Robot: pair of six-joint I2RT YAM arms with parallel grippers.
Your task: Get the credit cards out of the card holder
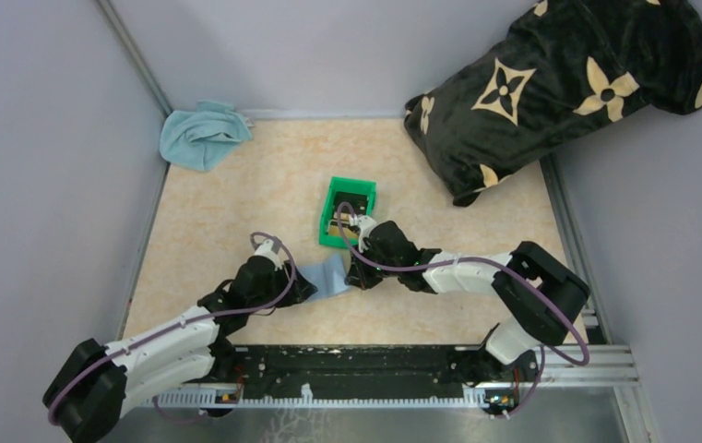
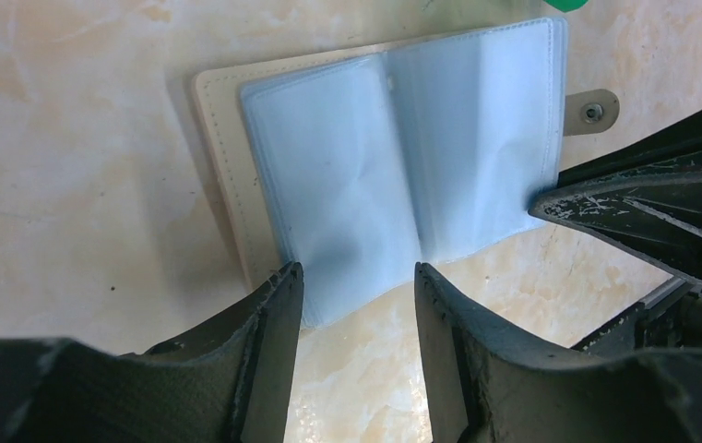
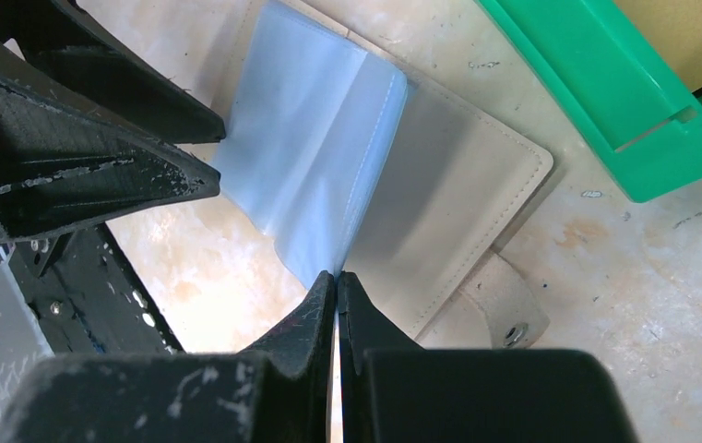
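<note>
- The card holder (image 1: 327,277) lies open on the desk (image 1: 236,203), just near of the bin (image 1: 328,217), between the two grippers.
- The left gripper (image 2: 356,277) sits at its left end, one finger on either side of the sleeves' edge.
- The right gripper (image 3: 338,281) meets the sleeves' edge from the right.
- Credit cards (image 3: 688,32) lie in the bin, at mid-desk.
- A cloth (image 1: 201,135) lies in the far left corner.
- A pillow (image 1: 559,88) rests over the far right corner.

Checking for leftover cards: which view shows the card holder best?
Left wrist: card holder lies open, both sleeve pages nearly whole. Right wrist crops it; top external shows only a small blue sliver.
</note>
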